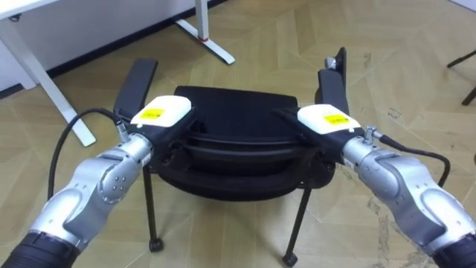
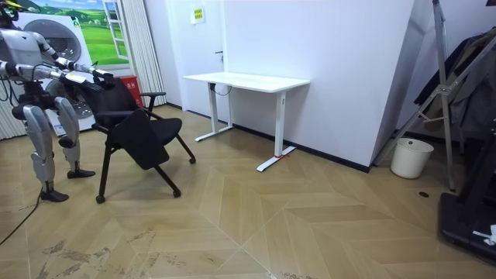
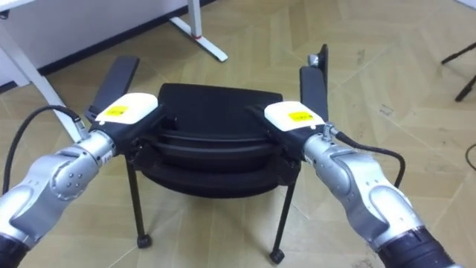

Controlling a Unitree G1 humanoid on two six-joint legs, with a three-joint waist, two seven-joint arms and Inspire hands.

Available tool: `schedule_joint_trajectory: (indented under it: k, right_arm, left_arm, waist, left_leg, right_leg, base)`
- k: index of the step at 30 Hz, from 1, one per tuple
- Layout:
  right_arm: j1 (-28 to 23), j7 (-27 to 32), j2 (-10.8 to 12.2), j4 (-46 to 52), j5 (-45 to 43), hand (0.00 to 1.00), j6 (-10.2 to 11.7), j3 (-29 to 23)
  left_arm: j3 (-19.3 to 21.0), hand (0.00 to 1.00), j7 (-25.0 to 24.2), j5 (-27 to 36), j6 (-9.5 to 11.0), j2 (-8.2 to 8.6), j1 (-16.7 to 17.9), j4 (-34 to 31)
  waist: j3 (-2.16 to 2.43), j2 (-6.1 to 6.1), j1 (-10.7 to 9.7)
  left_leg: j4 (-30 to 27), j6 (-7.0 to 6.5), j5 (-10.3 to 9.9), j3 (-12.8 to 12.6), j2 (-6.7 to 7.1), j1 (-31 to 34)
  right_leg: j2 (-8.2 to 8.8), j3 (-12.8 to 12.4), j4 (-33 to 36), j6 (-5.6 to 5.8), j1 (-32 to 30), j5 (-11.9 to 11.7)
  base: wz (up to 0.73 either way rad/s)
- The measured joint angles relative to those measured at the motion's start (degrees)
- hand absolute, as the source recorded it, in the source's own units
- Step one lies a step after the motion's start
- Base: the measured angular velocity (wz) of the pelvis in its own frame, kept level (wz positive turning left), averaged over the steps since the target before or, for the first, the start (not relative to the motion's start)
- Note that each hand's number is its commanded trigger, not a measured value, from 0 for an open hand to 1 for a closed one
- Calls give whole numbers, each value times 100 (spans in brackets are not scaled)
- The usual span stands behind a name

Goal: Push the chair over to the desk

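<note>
A black chair (image 1: 236, 104) with thin legs on castors stands right before me, its back towards me. Both my hands lie on the top of its backrest, the left hand (image 1: 160, 113) at the left corner and the right hand (image 1: 325, 119) at the right corner. Black armrests (image 1: 137, 82) stick out beyond each hand. Where the hands meet the dark backrest, their grip is hidden. In the room view I stand upright behind the chair (image 2: 136, 128) at the room view's left, arms stretched forward to it.
A white desk (image 2: 248, 81) stands against the wall beyond the chair, and its legs (image 1: 207, 33) show ahead on the left. A washing machine (image 2: 46, 35) is behind me. A white bucket (image 2: 411, 157) and dark racks stand far to the room view's right. Wooden floor lies between.
</note>
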State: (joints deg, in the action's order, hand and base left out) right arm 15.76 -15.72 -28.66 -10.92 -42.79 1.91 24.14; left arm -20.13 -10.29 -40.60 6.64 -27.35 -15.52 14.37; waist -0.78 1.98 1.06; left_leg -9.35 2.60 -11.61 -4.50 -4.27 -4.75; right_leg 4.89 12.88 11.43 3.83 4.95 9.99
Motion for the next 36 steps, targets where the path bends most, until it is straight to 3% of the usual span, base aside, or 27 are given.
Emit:
schedule_joint_trajectory:
  k: [12,13,14,18,25,36]
  right_arm:
    - [12,453,17,-292,-426,3,16,1]
    - [9,468,17,-294,-444,79,25,1]
    - [9,514,17,-324,-476,100,64,1]
    - [9,585,10,-384,-494,100,130,1]
    - [9,630,-149,-401,-541,100,304,112]
    - [-127,1264,-161,-470,-838,100,452,165]
  left_arm:
    - [-43,100,-203,-37,-133,33,23,-336]
    - [-43,100,-203,-37,-133,34,23,-336]
    - [-43,100,-204,-36,-134,35,24,-335]
    - [-42,100,-301,-69,-252,93,25,-404]
    - [-35,100,-339,-158,-255,128,24,-404]
    - [-26,100,-416,-179,-339,140,24,-430]
  waist:
    - [4,-52,63]
    - [4,-58,62]
    - [6,-64,63]
    - [9,-71,42]
    - [10,-69,41]
    - [10,-137,45]
  left_leg:
    - [-59,0,0,205,11,114]
    - [-58,0,0,220,11,114]
    - [-59,0,0,239,11,117]
    - [-59,0,0,310,17,114]
    - [-62,0,0,318,17,94]
    - [-43,0,0,307,17,28]
  right_leg:
    - [0,284,-84,-1,17,-1]
    - [0,302,-83,-1,18,-1]
    - [0,304,-83,-1,19,-1]
    - [0,304,-89,-1,42,-1]
    - [0,299,-90,-1,72,-1]
    - [-1,284,-87,0,111,-1]
  base:
    - [5]
    - [0]
    - [0]
    - [3]
    - [0]
    - [0]
